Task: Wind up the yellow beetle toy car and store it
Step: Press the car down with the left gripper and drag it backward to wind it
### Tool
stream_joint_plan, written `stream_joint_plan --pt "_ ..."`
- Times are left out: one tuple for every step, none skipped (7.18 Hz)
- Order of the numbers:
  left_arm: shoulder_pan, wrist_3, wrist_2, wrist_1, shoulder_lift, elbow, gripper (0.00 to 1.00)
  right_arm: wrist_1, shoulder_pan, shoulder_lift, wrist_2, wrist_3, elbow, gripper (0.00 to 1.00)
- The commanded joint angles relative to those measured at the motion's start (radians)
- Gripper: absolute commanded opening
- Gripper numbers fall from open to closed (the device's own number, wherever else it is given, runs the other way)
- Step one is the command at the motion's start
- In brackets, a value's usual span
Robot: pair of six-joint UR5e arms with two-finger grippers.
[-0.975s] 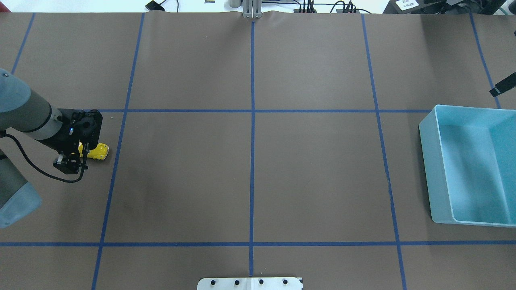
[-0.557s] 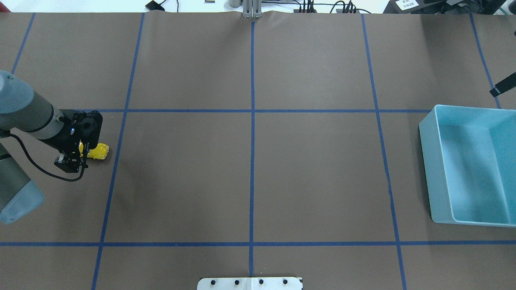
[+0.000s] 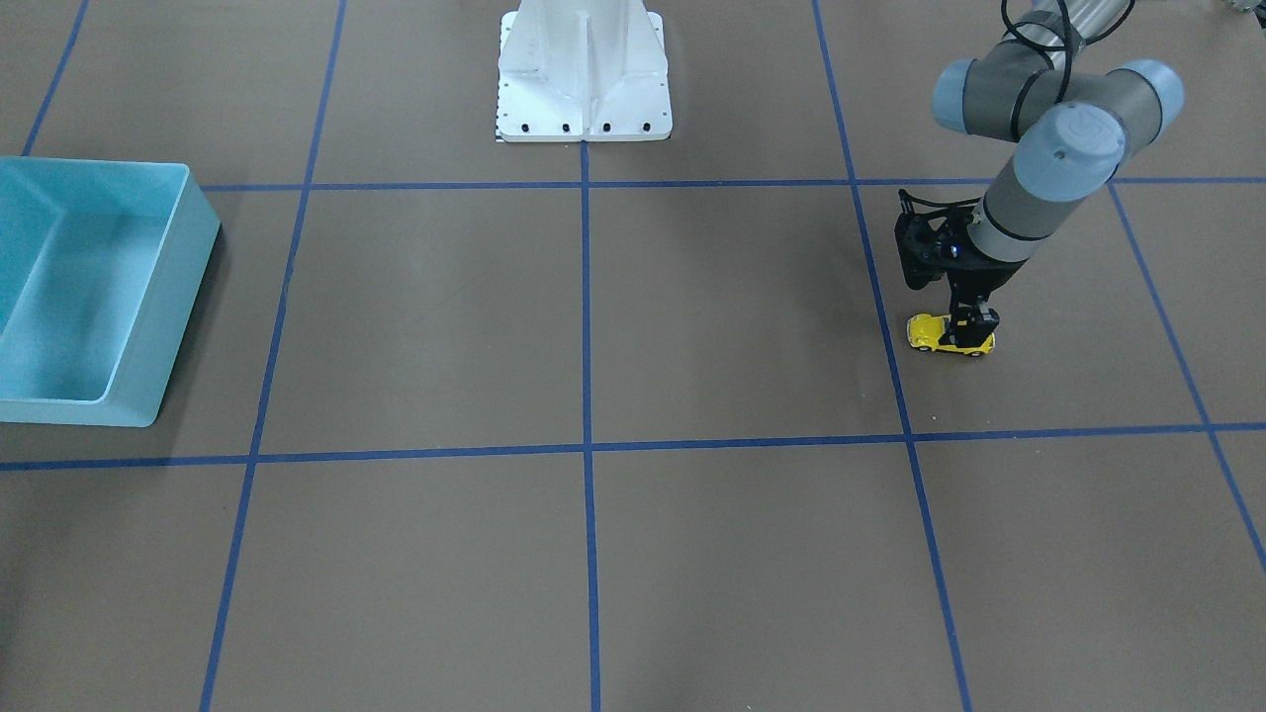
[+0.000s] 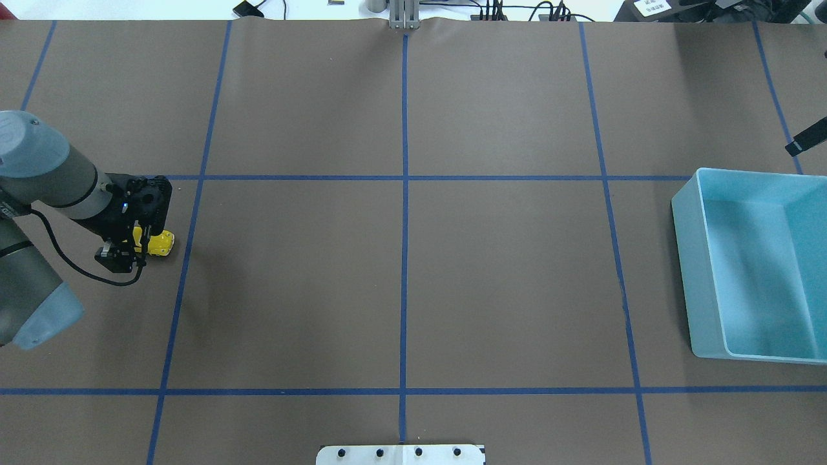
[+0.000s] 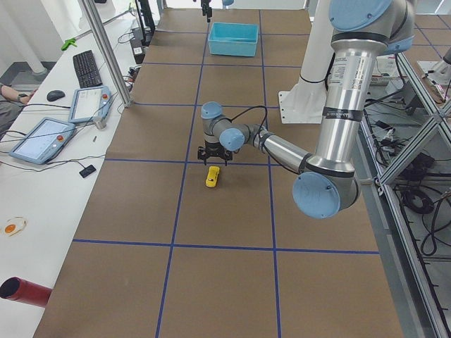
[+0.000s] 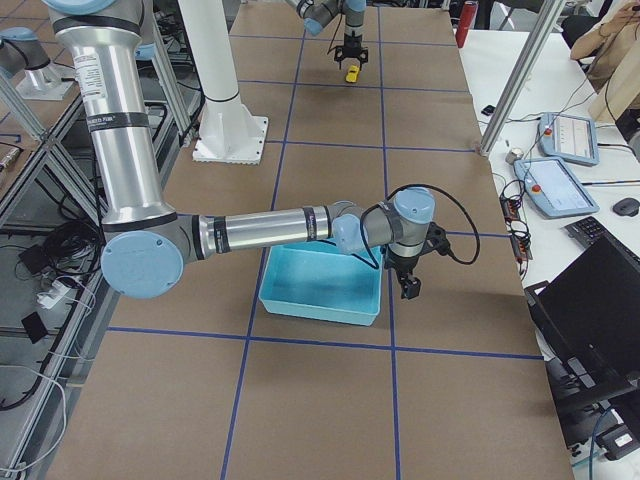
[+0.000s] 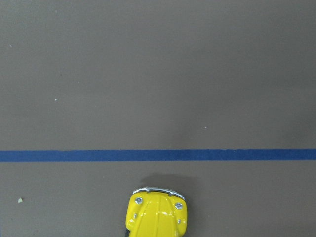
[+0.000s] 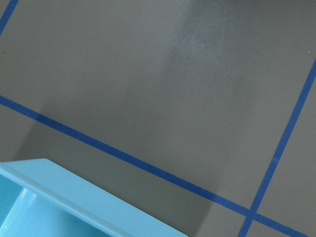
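Observation:
The yellow beetle toy car (image 4: pixel 161 243) stands on its wheels on the brown table, at the robot's far left. It also shows in the front-facing view (image 3: pixel 940 334), in the left side view (image 5: pixel 212 177) and, as a hood only, in the left wrist view (image 7: pixel 157 215). My left gripper (image 4: pixel 138 243) (image 3: pixel 974 326) points down over the car's rear half, with its fingers on either side of the car and low over the table. It looks open. My right gripper (image 6: pixel 406 284) hangs just beyond the bin. It is open.
A light-blue open bin (image 4: pixel 686 258) (image 3: pixel 188 287) (image 6: pixel 320 305) stands at the table's right end, far from the car. Its corner shows in the right wrist view (image 8: pixel 74 197). Blue tape lines cross the brown table. The white robot base (image 3: pixel 584 69) is at mid-table.
My left arm and gripper have moved down a little, lower over the car. The car has stayed in place.

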Motion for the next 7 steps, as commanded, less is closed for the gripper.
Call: stream_joint_plan --pt "0.0 0.0 0.0 0.0 -0.026 0.035 1.0 0.0 0.0 0.0 0.0 0.0 0.0 1.0" --pt "0.0 -0.001 0.0 0.0 -0.028 0.043 1.0 0.0 0.0 -0.002 0.0 0.0 0.0 1.0" --pt "0.0 -0.001 0.0 0.0 -0.037 0.054 1.0 0.0 0.0 -0.002 0.0 0.0 0.0 1.0" --pt "0.0 -0.001 0.0 -0.002 -0.037 0.061 1.0 0.0 0.0 -0.002 0.0 0.0 0.0 1.0" --pt "0.0 -0.001 0.0 -0.002 -0.043 0.074 1.0 0.0 0.0 -0.002 0.0 0.0 0.0 1.0" --pt "0.0 -0.001 0.0 -0.002 -0.047 0.086 1.0 0.0 0.0 -0.002 0.0 0.0 0.0 1.0" --pt "0.0 -0.001 0.0 -0.002 -0.05 0.091 1.0 0.0 0.0 -0.002 0.0 0.0 0.0 1.0"
